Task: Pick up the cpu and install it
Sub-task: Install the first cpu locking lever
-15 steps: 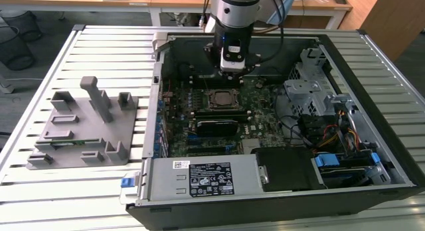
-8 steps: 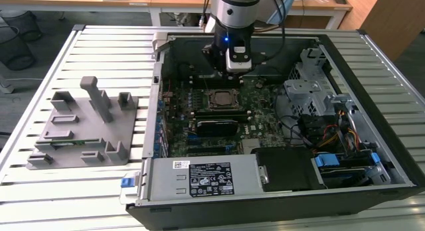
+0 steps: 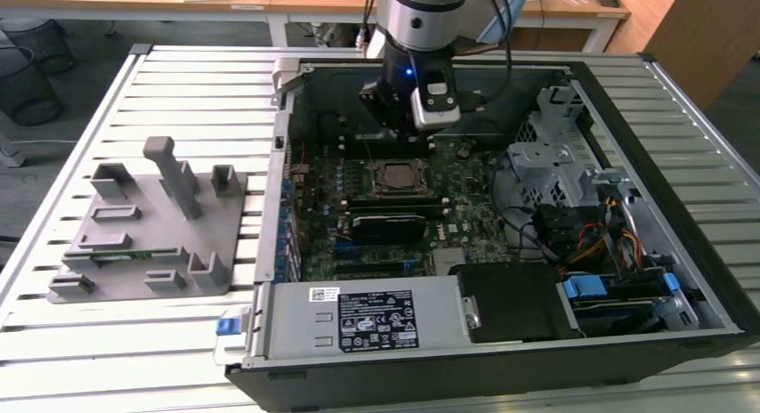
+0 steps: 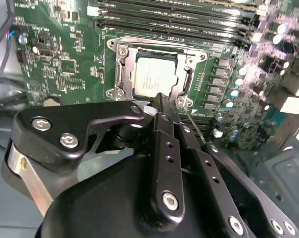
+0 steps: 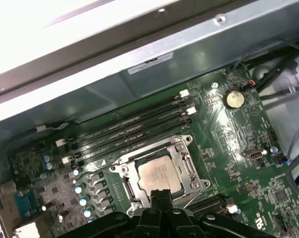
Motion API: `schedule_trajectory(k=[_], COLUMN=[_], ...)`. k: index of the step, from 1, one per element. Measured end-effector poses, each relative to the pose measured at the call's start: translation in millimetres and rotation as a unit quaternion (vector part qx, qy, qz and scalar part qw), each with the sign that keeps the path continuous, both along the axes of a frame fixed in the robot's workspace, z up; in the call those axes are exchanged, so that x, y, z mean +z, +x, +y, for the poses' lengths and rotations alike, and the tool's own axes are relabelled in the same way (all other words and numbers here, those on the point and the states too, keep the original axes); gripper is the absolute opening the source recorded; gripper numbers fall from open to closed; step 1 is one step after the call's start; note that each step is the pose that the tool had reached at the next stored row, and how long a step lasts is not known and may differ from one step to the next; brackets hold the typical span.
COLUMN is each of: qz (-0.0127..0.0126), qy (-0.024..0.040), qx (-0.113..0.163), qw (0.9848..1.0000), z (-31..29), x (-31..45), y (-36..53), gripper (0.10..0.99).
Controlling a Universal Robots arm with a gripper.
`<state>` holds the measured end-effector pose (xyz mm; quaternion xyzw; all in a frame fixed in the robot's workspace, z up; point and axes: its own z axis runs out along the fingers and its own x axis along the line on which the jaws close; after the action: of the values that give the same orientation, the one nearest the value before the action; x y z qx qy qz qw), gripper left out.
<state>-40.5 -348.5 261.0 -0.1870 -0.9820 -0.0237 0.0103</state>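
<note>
The cpu (image 4: 154, 77), a small square chip with a silver-grey top, lies flat inside the black motherboard socket with its metal frame (image 4: 120, 69). In the first wrist view the cpu (image 5: 160, 176) sits seated in the socket frame (image 5: 120, 171). In the exterior view the cpu (image 3: 392, 178) lies at the middle of the board. My gripper (image 4: 161, 99) hangs a little above the socket's edge, its black fingers brought together with nothing between them. In the exterior view the gripper (image 3: 398, 128) stands just behind the socket, apart from the chip; its tips (image 5: 161, 194) show in the first wrist view too.
Black memory slots (image 5: 134, 131) run beside the socket, towards the case's back wall (image 5: 139, 64). A metal drive cage (image 3: 558, 155) and cables fill the case at the exterior view's right. The power supply (image 3: 368, 319) lies at the front. A grey fixture tray (image 3: 149, 226) stands outside the case on the slatted table.
</note>
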Motion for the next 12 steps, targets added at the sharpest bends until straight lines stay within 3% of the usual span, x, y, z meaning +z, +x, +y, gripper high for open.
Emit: schedule_trajectory(k=[6,12], qz=[-0.0002,-0.0002], qy=[0.0000,0.0000], qx=[0.053,0.107], qw=[0.9986,0.9943], z=[0.0,0.0], x=[-0.5,-0.9], y=[0.0,0.0], gripper=[0.106,0.106])
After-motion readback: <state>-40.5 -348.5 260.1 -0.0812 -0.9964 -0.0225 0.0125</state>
